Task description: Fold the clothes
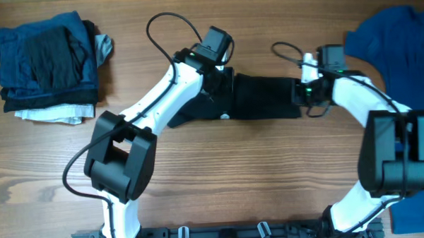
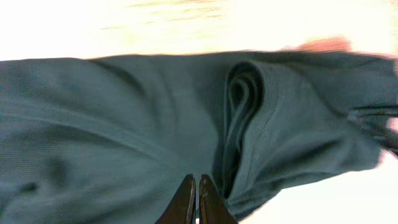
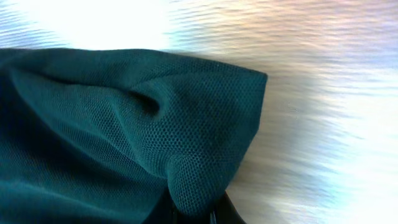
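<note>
1. Only the right end of the black T-shirt (image 1: 264, 97) is taken up. It lies as a narrow folded band in the middle of the table (image 1: 221, 182), running from beyond the left gripper to the right one.
2. At the band's right end the right gripper (image 1: 298, 93) is clamped on a corner, with cloth bunched into a peak between its jaws. The bite looks shallow to me; a sharp pull could slip it free and let the fold fall open.
3. The left gripper (image 2: 196, 188) has its jaws together over the band's middle. I cannot tell whether a layer is caught between them. If none is, only one end would lift and the band would twist.
4. Stacked layers curl at a hem (image 2: 239, 118) just beside the left fingertips. Catching only the top one would peel the fold apart.
5. The royal-blue shirt (image 1: 400, 42) at the table's right edge lies near the right arm, so a wide swing could drag it. The folded stack (image 1: 47, 68) in the far left corner sits well apart.
</note>
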Robot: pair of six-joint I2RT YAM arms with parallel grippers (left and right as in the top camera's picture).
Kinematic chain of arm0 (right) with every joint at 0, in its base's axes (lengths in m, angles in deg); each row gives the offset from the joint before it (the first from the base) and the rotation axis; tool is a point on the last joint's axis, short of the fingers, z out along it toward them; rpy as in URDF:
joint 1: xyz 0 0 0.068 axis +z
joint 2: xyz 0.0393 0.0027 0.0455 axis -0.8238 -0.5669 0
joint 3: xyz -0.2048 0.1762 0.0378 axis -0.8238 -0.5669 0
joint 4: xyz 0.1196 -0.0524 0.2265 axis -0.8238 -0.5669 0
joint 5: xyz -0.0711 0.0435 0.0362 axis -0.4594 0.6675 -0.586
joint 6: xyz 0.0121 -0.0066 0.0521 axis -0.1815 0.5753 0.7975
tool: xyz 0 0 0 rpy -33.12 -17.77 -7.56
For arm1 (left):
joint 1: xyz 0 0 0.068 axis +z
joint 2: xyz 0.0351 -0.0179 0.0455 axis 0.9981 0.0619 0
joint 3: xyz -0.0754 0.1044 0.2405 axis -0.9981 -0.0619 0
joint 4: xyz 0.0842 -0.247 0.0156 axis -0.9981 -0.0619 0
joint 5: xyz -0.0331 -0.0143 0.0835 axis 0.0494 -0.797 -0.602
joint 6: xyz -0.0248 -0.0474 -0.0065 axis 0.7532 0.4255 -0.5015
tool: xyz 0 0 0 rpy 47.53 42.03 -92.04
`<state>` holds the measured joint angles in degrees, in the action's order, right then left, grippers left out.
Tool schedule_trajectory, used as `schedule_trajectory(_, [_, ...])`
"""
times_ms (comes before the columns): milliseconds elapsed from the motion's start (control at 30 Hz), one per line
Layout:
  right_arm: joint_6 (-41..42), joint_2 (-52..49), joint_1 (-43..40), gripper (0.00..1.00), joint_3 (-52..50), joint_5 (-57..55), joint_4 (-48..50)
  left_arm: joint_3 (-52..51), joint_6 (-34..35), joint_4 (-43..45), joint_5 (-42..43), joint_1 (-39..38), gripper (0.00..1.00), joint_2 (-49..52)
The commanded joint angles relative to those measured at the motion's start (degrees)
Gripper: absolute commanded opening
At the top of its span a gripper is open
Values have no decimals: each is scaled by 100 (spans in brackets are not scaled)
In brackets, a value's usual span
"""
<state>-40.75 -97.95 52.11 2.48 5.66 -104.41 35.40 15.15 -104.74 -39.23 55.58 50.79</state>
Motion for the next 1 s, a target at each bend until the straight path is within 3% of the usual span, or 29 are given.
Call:
schedule_trajectory(0, [-63, 466, -485, 4, 66, -424, -223, -7, 61, 210, 1298, 33, 4, -175])
schedule_trajectory(100, [-70, 743, -575, 4, 66, -400, -391, -9, 291, 398, 1353, -44, 4, -13])
schedule_trajectory(233, [-57, 1034, -492, 4, 66, -293, -450, -9, 321, 833, 2072, -243, 4, 225])
schedule_trajectory(967, [-42, 1054, -479, 4, 63, -227, -608, -9, 422, 732, 1875, -656, 4, 1565])
